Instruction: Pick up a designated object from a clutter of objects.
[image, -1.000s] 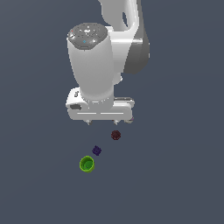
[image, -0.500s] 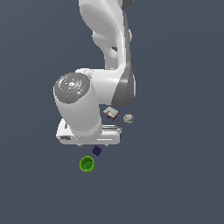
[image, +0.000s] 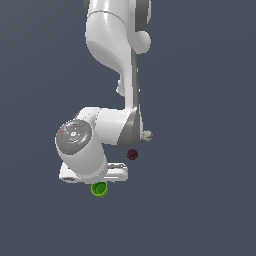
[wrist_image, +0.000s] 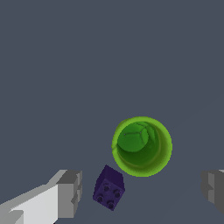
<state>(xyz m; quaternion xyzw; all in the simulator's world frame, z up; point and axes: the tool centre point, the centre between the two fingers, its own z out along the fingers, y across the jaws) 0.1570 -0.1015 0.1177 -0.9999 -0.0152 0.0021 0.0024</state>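
Hovering with jaws spread wide, the gripper (wrist_image: 142, 192) hangs above one bright green round cup (wrist_image: 141, 146), hollow inside, just beside one dark purple cube (wrist_image: 109, 187); one dark red ball (image: 132, 154) lies apart.

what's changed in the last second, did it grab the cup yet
No grab yet. The arm swung toward the exterior view's left and lower, so the gripper now sits over the green cup, jaws wide apart with the cup and purple cube between them, untouched. The arm now hides the cube in the exterior view. The cup and dark red ball stayed put.
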